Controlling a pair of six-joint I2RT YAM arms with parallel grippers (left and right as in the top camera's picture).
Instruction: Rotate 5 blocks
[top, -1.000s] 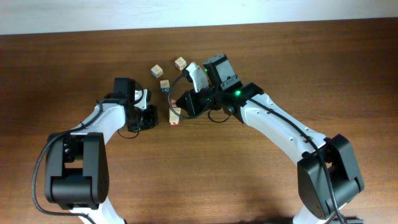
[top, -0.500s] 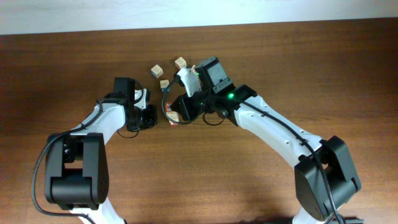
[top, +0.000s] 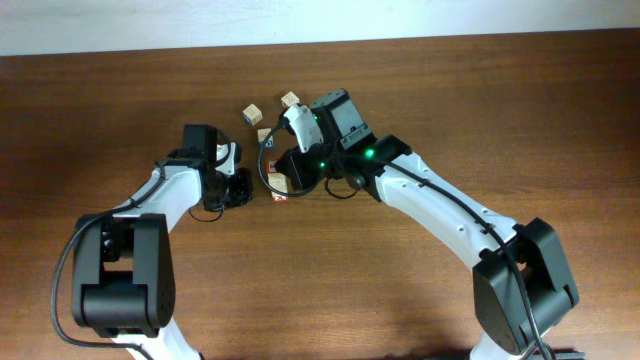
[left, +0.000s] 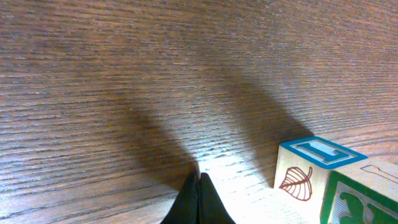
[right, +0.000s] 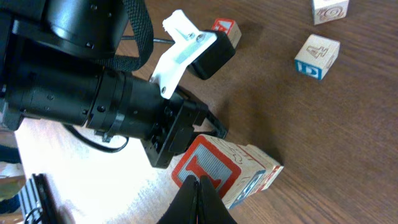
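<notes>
Where blocks (top: 251, 113) cluster, shut left tool (left: 199, 183) beside (open wood (left: 93, 74) beyond)

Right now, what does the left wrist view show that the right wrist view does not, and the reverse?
Left wrist only: a cube with a blue-framed top and a red leaf drawing, beside a green-faced cube. Right wrist only: the right gripper, shut, tips at a cube with a red-framed face; farther off, a cube with a blue mark and a cube with a ring drawing. Both: the wooden table and the left gripper, shut tips in one, black body in the other. I cannot tell whether any cube appears in both.
</notes>
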